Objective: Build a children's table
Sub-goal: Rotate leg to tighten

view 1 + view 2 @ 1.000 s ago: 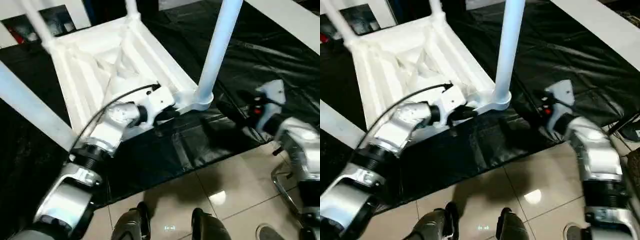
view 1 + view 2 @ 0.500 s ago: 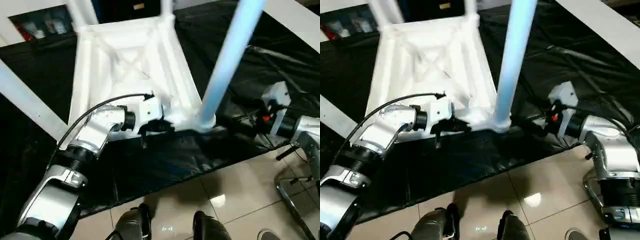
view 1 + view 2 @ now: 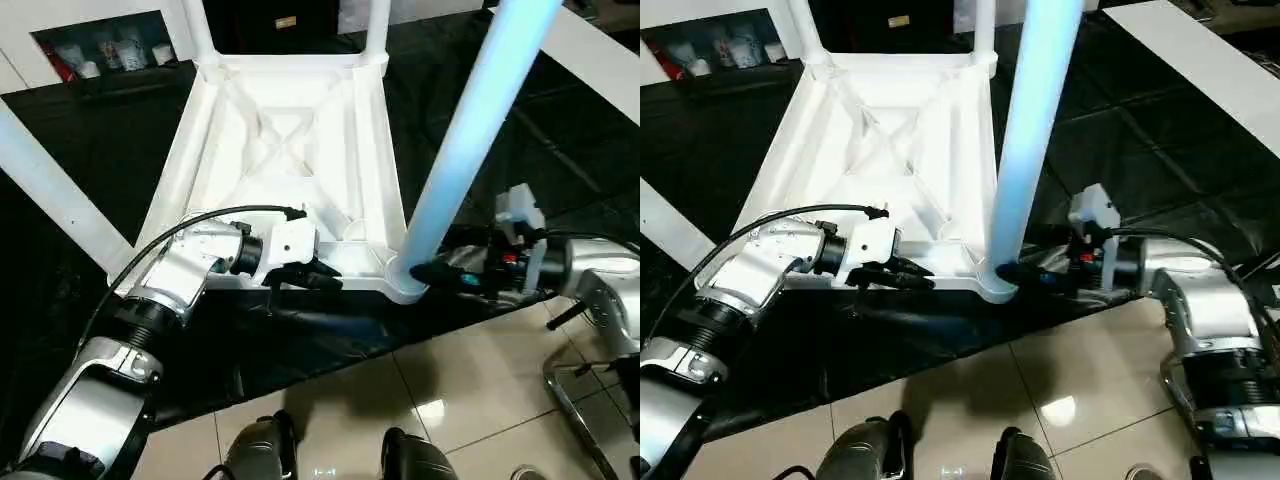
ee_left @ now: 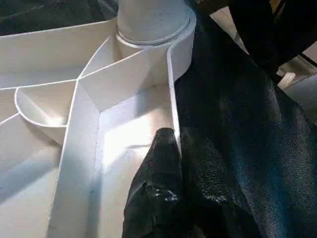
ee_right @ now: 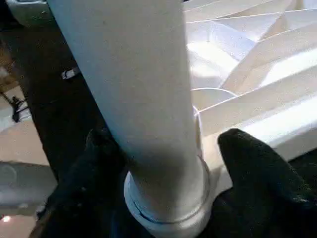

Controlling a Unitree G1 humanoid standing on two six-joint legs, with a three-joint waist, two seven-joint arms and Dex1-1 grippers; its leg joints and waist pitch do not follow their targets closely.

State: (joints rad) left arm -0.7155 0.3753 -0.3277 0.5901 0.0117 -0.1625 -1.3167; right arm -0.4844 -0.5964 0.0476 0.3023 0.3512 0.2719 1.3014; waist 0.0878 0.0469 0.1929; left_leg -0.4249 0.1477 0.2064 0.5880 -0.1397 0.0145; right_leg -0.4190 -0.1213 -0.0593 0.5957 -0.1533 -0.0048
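Two grippers at work: our right gripper (image 5: 163,163) has just reached the near leg (image 3: 470,140), fingers straddling its base; left gripper (image 4: 166,163) pinches the tabletop rim (image 4: 173,89), so the right one's closing looks imminent.

Children's table (image 3: 285,150) lies upside down on the black-covered worktable (image 3: 90,150), legs up. Left gripper (image 3: 325,279) at its near rim, left of the near-right leg (image 3: 470,140). Right gripper (image 5: 163,148) straddles that leg's base.

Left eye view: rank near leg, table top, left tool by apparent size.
1. table top
2. near leg, though nearness to the camera inflates it
3. left tool, clearly smallest
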